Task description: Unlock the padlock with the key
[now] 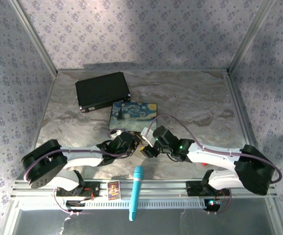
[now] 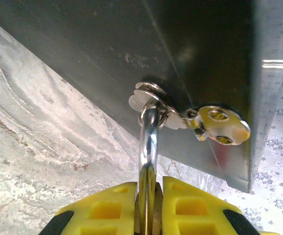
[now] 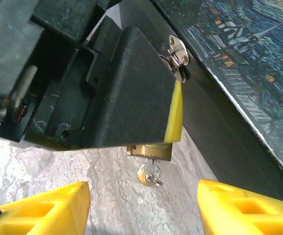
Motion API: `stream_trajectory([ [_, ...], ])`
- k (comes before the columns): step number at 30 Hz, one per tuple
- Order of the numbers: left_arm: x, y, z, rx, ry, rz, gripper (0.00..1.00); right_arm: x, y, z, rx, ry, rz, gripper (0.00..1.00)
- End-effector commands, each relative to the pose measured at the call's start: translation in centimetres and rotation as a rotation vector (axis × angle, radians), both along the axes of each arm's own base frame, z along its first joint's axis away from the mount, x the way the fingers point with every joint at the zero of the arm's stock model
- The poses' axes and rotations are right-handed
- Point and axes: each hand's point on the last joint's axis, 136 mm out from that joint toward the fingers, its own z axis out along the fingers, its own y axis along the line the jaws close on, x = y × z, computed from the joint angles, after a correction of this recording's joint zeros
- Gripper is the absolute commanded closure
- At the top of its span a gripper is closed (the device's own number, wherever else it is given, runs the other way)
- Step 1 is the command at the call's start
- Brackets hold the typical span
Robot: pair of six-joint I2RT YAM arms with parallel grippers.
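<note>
**Padlock braced on the hasp, key bow awaiting the right gripper**

The padlock (image 3: 151,151) hangs at the front of the Starry Night box (image 3: 249,54). Only a strip of its brass body shows in the right wrist view, below the left arm's black finger housing. Its silver shackle (image 2: 148,147) is threaded through the box's hasp (image 2: 219,125). The key (image 3: 150,175) appears seated in the keyway, its round silver bow projecting just under the brass body and above the marble table (image 1: 190,98).

The left gripper (image 2: 148,210) has its yellow pads pressed together on the shackle. The right gripper (image 3: 142,198) stands with its fingers wide apart and nothing between them, the bow near but beyond the tips.

The step in hand, as judged, is to take the bow and turn it. It is best done by centring the bow in the gap, closing the pads on its flat faces, then rotating about the key's own axis. The left grip should hold firm so the lock body does not swing on the hasp.

Count: one padlock, one key, one hasp, one painted box, one black case (image 1: 102,90) behind it, one teal marker-like stick (image 1: 136,193) at the near rail, two grippers.
</note>
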Motion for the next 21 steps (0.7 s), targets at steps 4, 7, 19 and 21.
stream_trajectory([
  [4, 0.6, -1.1, 2.9, -0.064, -0.067, -0.02, 1.0, 1.0, 0.7, -0.2, -0.03, -0.114, 0.031, 0.46],
  [7, 0.6, -1.0, 3.1, -0.065, -0.07, -0.021, 1.0, 1.0, 1.0, -0.6, -0.038, -0.125, 0.045, 0.51],
  [19, 0.6, -0.6, 3.2, -0.071, -0.074, -0.009, 1.0, 1.1, 1.2, -2.7, -0.087, -0.131, 0.074, 0.73],
  [21, 0.6, -0.6, 3.2, -0.071, -0.075, -0.01, 1.0, 1.2, 1.3, -2.8, -0.089, -0.129, 0.08, 0.81],
])
